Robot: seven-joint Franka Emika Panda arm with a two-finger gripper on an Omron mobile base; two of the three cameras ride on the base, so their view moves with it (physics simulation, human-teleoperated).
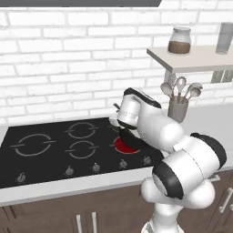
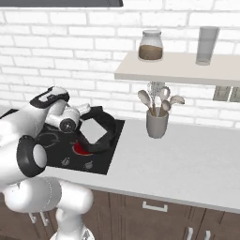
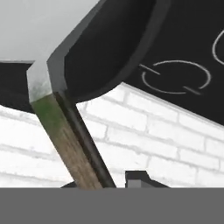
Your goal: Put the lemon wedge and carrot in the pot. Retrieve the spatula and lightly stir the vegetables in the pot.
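The black pot (image 2: 107, 133) stands tipped up on its side over the glowing red hob ring (image 2: 82, 149) at the hob's right end. From the left it is a dark shape (image 1: 132, 142) under my hand. My gripper (image 1: 126, 131) reaches down against it. In the hand view the gripper (image 3: 105, 181) is shut on the spatula (image 3: 65, 140), a slim bar with a pale grey end that touches the pot's dark wall (image 3: 109, 48). The lemon wedge and the carrot are hidden.
The black hob (image 1: 54, 145) runs left of the pot, with knobs along its front edge. A grey utensil cup (image 2: 157, 123) with spoons stands on the counter (image 2: 187, 159) to the right. Above it a shelf (image 2: 178, 70) carries a jar (image 2: 151, 46) and a tumbler (image 2: 207, 44).
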